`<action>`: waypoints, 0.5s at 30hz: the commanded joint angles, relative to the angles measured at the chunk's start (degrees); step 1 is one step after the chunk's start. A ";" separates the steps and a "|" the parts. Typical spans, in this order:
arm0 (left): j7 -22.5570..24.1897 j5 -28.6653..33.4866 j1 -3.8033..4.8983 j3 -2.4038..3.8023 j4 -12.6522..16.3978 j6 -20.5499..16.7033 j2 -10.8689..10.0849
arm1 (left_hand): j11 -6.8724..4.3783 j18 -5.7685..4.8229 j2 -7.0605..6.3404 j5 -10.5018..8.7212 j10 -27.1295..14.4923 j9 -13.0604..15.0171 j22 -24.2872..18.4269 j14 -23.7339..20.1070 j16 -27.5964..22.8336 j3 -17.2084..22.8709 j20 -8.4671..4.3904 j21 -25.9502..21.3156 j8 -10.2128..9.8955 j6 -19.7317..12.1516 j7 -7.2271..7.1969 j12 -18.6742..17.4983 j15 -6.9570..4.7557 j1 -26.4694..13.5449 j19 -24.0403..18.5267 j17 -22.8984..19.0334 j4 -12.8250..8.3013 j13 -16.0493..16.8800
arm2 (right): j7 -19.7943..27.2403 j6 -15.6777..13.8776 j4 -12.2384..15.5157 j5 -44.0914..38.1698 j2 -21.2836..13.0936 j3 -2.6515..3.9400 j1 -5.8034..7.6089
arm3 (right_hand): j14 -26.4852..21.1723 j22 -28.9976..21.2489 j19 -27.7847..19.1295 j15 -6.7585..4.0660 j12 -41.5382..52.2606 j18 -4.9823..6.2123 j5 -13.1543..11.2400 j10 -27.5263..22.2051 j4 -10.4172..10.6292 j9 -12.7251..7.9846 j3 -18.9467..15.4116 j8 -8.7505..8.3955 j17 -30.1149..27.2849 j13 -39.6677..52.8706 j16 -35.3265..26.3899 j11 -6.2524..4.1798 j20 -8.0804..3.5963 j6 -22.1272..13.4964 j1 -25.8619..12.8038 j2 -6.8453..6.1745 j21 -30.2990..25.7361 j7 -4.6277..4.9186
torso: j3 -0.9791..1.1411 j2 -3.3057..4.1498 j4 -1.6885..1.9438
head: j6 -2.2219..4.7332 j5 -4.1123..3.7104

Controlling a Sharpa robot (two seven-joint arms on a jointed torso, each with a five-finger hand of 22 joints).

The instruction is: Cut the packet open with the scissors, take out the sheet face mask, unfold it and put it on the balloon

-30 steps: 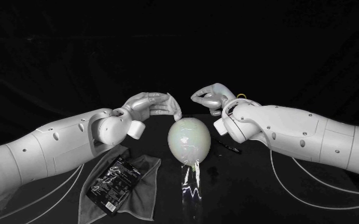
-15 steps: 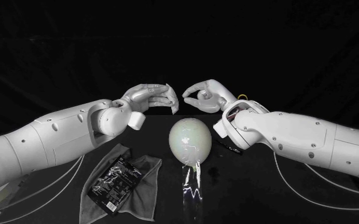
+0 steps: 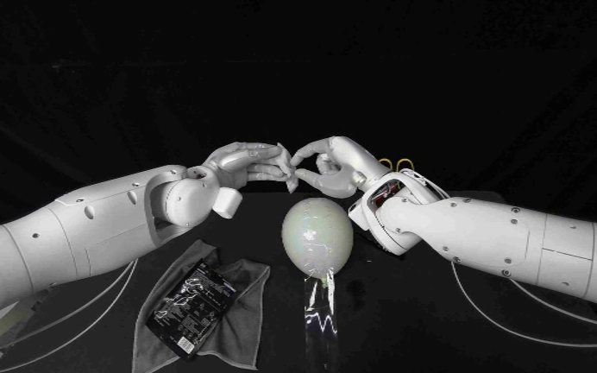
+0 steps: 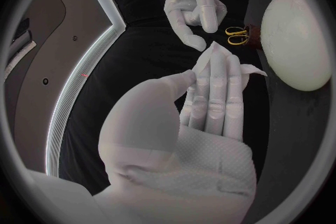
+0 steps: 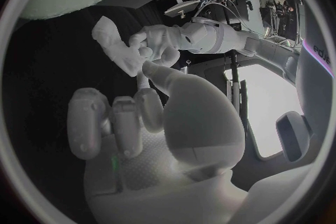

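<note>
**Step in hand (judged):** unfolding the mask.

**Holds:**
- The left robot hand (image 3: pixel 249 164) is clamped on the sheet face mask (image 3: pixel 292 179). The mask is a folded white wad pinched between thumb and fingers, held in the air beyond the balloon (image 3: pixel 316 233), clear of the worktop (image 3: pixel 423 304).
- The right robot hand (image 3: pixel 326 166) sits just beside the mask with its fingers curled in. Its thumb and forefinger nearly meet, and nothing is in its grasp.
- The left wrist view shows a small gap between the right fingertips and the mask's free corner.

**Recommendation:**
- The right robot hand should take the loose corner only, one layer if possible, with a light pinch.
- The left should grip near the opposite edge.
- The two should then draw apart slowly and level. A damp sheet is likely to cling to itself and may tear at any cut-outs.
- The sheet is best kept off the balloon until it hangs open.

**Pose:** both forearms come in low from either side with wrists raised. The hands face each other at the centre line beyond the balloon.

**Also noted:** the packet (image 3: pixel 189 300) lies on a grey cloth (image 3: pixel 242 274) at the near left. The scissors (image 4: pixel 237 37) lie to the balloon's right, near the right wrist.
</note>
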 commanded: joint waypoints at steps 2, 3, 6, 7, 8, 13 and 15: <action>-0.65 -0.74 0.18 0.08 0.36 -0.09 -0.05 | -0.07 0.28 0.17 0.20 0.52 4.54 0.16 0.62 0.29 -0.38 -0.10 0.30 0.02 0.23 -0.26 0.25 -0.06 -0.13 0.36 0.17 0.01 0.09 | -0.30 -0.98 -0.38 -4.53 0.43 0.02 -0.09 | 5.72 11.96 0.87 0.52 0.25 -0.17 0.04 0.18 -0.46 -0.14 0.06 -0.33 13.62 5.82 0.17 0.25 0.25 0.13 0.54 0.08 0.24 0.49 | -0.01 -0.09 0.01 | -0.12 0.06; -0.66 -0.75 0.19 0.08 0.41 -0.02 -0.08 | -0.07 0.28 0.17 0.20 0.52 4.54 0.16 0.62 0.29 -0.38 -0.10 0.30 0.02 0.23 -0.26 0.25 -0.06 -0.13 0.36 0.17 0.01 0.09 | -0.54 -0.88 -0.45 -4.74 0.50 0.02 -0.11 | 5.72 11.96 0.87 0.52 0.25 -0.17 0.04 0.18 -0.46 -0.14 0.06 -0.33 13.62 5.82 0.17 0.25 0.25 0.13 0.54 0.08 0.24 0.49 | 0.00 -0.10 0.00 | -0.13 0.08; -0.65 -0.78 0.20 0.08 0.54 0.15 -0.13 | -0.11 0.26 0.16 0.20 0.62 4.52 0.22 0.71 0.36 -0.42 -0.16 0.42 -0.02 0.28 -0.30 0.25 -0.10 -0.13 0.38 0.24 0.01 0.07 | -1.13 -0.47 -0.56 -5.24 0.63 0.02 -0.16 | 5.71 11.96 0.87 0.54 0.20 -0.17 0.04 0.16 -0.51 -0.22 0.09 -0.40 13.61 5.78 0.16 0.26 0.27 0.23 0.64 0.15 0.25 0.49 | 0.00 -0.10 -0.09 | -0.18 0.17; -0.65 -0.78 0.20 0.08 0.56 0.18 -0.13 | -0.11 0.26 0.16 0.20 0.62 4.52 0.22 0.71 0.36 -0.42 -0.16 0.42 -0.02 0.28 -0.30 0.25 -0.10 -0.13 0.38 0.24 0.01 0.07 | -1.24 -0.33 -0.57 -5.32 0.65 0.02 -0.17 | 5.73 11.95 0.85 0.55 0.30 -0.16 0.04 0.20 -0.55 -0.27 0.10 -0.41 13.67 5.84 0.20 0.26 0.28 0.44 0.72 0.23 0.21 0.47 | -0.01 -0.10 -0.09 | -0.19 0.17; -0.65 -0.79 0.20 0.08 0.61 0.22 -0.15 | -0.14 0.25 0.16 0.19 0.68 4.52 0.26 0.76 0.40 -0.44 -0.18 0.49 -0.05 0.32 -0.33 0.25 -0.12 -0.14 0.38 0.29 0.02 0.06 | -1.39 -0.08 -0.58 -5.43 0.69 0.02 -0.19 | 5.74 11.97 0.89 0.56 0.32 -0.18 0.04 0.21 -0.58 -0.32 0.09 -0.42 13.72 5.85 0.23 0.26 0.29 0.63 0.77 0.27 0.29 0.45 | 0.00 -0.08 -0.10 | -0.19 0.18; -0.67 -0.80 0.20 0.08 0.74 0.35 -0.22 | -0.16 0.23 0.17 0.20 0.75 4.51 0.30 0.81 0.44 -0.47 -0.21 0.57 -0.07 0.37 -0.35 0.25 -0.15 -0.16 0.39 0.35 0.04 0.05 | -2.10 0.61 -0.51 -5.93 0.84 0.02 -0.30 | 5.76 12.00 0.95 0.44 0.46 -0.19 0.03 0.26 -0.55 -0.58 -0.24 -0.29 13.81 5.92 0.28 0.04 0.30 2.30 0.77 0.55 0.44 0.12 | 0.04 -0.06 -0.14 | -0.21 0.26; -0.68 -0.80 0.21 0.08 0.77 0.39 -0.24 | -0.16 0.23 0.17 0.20 0.75 4.51 0.30 0.81 0.44 -0.47 -0.21 0.57 -0.07 0.37 -0.35 0.25 -0.15 -0.16 0.39 0.35 0.04 0.05 | -2.44 0.64 -0.53 -6.03 0.90 0.02 -0.34 | 5.76 12.03 0.99 0.36 0.42 -0.21 0.02 0.25 -0.50 -0.66 -0.37 -0.24 13.81 5.90 0.28 -0.07 0.26 2.82 0.75 0.69 0.53 -0.02 | 0.04 -0.06 -0.11 | -0.23 0.21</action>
